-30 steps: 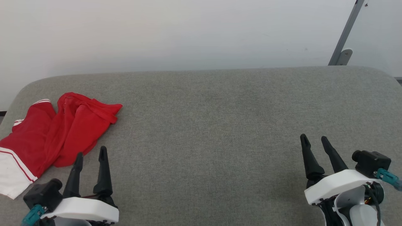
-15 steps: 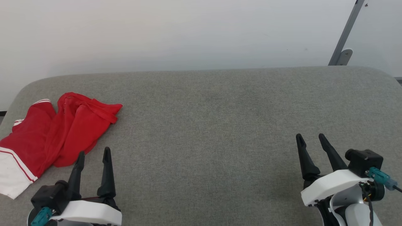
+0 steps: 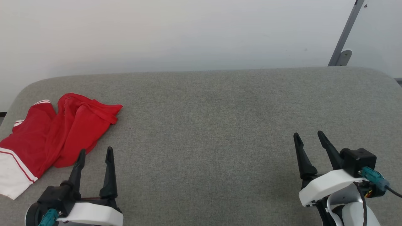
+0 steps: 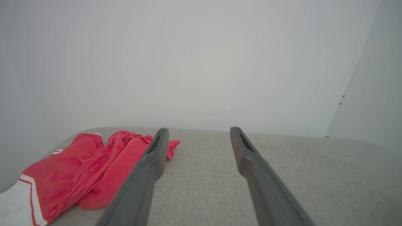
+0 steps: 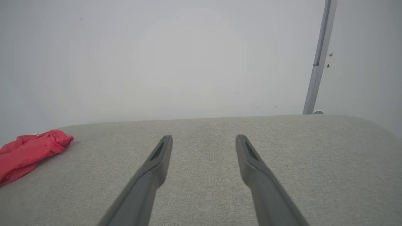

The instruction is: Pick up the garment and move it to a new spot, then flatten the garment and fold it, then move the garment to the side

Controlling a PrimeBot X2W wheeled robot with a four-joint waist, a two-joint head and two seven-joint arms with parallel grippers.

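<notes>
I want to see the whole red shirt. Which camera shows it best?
The head view: from above, the garment lies crumpled at the left, white sleeve included. The left wrist view shows it low and side-on; the right wrist view, one red end.

A bare robotics test room, by the look of it: a grey fabric-covered platform (image 3: 220, 103) with rounded corners stands against a plain white wall (image 3: 157, 31). A grey metal post (image 3: 347, 31) and bracket (image 3: 344, 56) rise at far right. The left gripper (image 3: 95, 149) and right gripper (image 3: 308, 133), each with a wired camera, are at the near edge.
</notes>
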